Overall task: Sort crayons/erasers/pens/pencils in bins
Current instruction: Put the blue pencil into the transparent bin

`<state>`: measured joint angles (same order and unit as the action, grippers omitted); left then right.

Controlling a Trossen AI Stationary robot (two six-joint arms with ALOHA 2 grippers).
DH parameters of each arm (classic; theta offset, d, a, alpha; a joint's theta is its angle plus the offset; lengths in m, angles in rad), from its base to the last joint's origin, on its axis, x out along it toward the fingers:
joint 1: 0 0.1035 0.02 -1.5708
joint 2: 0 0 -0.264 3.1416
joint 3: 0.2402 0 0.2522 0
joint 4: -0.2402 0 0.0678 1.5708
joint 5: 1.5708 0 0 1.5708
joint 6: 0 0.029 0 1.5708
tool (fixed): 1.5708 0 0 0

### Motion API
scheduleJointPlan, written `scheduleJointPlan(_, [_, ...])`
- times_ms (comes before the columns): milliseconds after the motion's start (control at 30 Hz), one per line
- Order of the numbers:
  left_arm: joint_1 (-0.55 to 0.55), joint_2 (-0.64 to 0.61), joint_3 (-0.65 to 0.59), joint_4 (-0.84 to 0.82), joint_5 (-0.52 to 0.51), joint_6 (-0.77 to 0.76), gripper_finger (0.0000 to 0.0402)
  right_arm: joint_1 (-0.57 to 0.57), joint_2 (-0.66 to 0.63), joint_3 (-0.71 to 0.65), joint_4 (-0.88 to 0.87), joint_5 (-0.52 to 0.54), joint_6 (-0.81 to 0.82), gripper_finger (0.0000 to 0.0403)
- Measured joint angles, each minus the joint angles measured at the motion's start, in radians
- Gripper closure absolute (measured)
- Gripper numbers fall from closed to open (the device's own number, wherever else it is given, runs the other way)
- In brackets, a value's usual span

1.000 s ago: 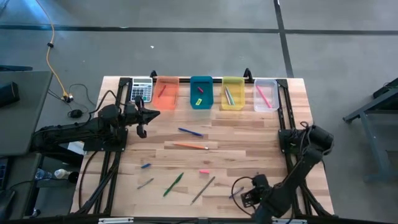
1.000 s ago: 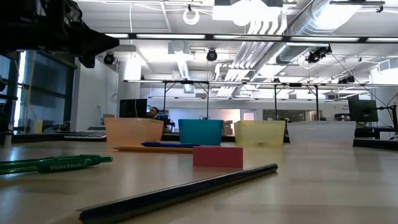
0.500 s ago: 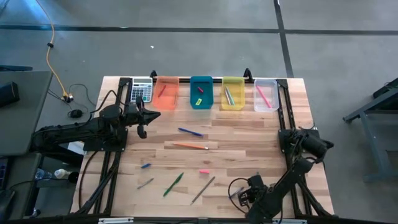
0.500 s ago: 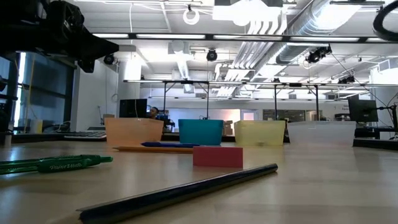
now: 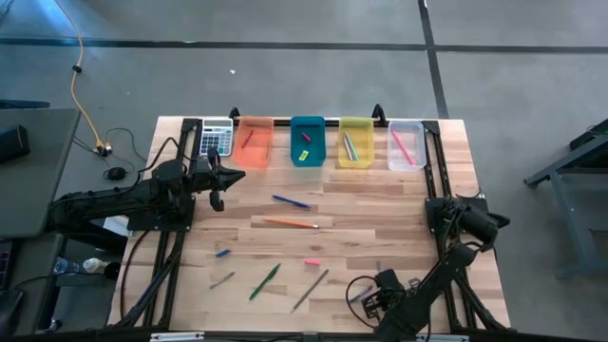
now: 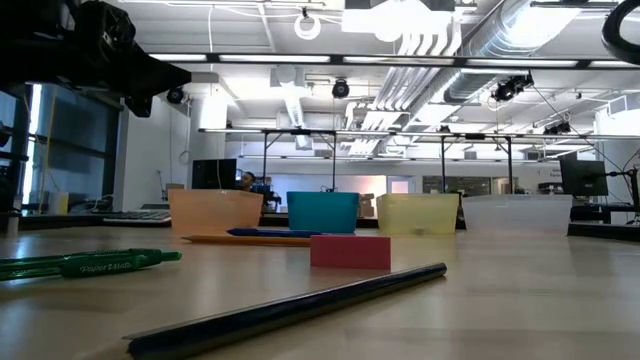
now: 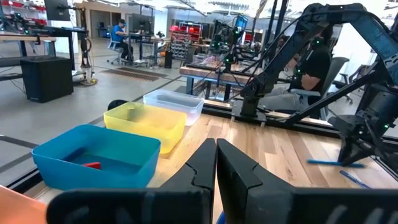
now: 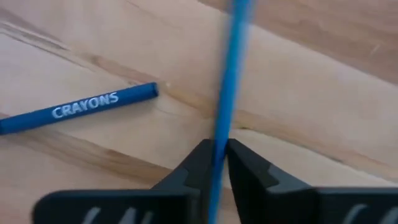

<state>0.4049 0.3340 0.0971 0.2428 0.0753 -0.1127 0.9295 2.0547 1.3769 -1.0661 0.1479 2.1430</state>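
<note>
My right gripper (image 5: 366, 302) is low over the table's near edge, right of centre, shut on a thin blue pen (image 8: 231, 56). A blue crayon (image 8: 81, 109) lies on the wood beside it. My left gripper (image 5: 233, 175) hangs shut and empty in front of the orange bin (image 5: 254, 142). The teal (image 5: 307, 141), yellow (image 5: 356, 142) and clear (image 5: 407, 144) bins stand in a row along the far edge. Loose on the table lie another blue pen (image 5: 291, 201), an orange pencil (image 5: 291, 223), a pink eraser (image 5: 312, 261), a green pen (image 5: 265, 281) and a dark pencil (image 5: 311, 290). My right gripper pinches the thin blue pen between its two fingertips (image 8: 202, 158). The pen's shaft (image 8: 219, 134) runs on ahead from between the fingers, along them. Whether the pen's far end rests on the table I cannot tell.
A grey calculator (image 5: 216, 139) lies left of the orange bin. A small blue crayon (image 5: 222, 253) and a short grey stick (image 5: 222, 280) lie near the table's left side. Each bin holds items.
My right gripper has shifted a little toward the table's left along the near edge.
</note>
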Motion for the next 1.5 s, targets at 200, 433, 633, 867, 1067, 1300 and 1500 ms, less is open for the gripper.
scheduleJointPlan(200, [0.0, 0.0, 0.0, 0.0, 0.0, 0.0, 0.0398, -0.008, 0.002, -0.003, -0.067, -0.014, -0.05, 0.0389])
scheduleJointPlan(433, [0.0, 0.0, 0.0, 0.0, 0.0, -0.007, 0.0398, -0.05, -0.009, -0.008, -0.099, -0.019, -0.174, 0.0387])
scheduleJointPlan(633, [0.0, 0.0, 0.0, 0.0, 0.0, -0.008, 0.0398, -0.107, -0.056, -0.007, -0.163, -0.007, -0.244, 0.0386])
scheduleJointPlan(867, [0.0, 0.0, 0.0, 0.001, 0.0, -0.007, 0.0398, -0.196, -0.158, -0.006, -0.219, 0.114, -0.365, 0.0386])
scheduleJointPlan(1067, [0.0, 0.0, 0.0, 0.001, 0.0, -0.008, 0.0398, -0.34, -0.248, -0.005, -0.342, 0.204, -0.516, 0.0386])
scheduleJointPlan(1300, [0.0, 0.0, 0.0, 0.001, 0.0, -0.007, 0.0398, -0.616, -0.36, -0.041, -0.427, 0.278, -0.824, 0.0386])
scheduleJointPlan(1500, [0.0, 0.0, 0.0, 0.001, 0.0, -0.006, 0.0398, -0.908, -0.526, -0.157, -0.427, 0.36, -1.08, 0.0386])
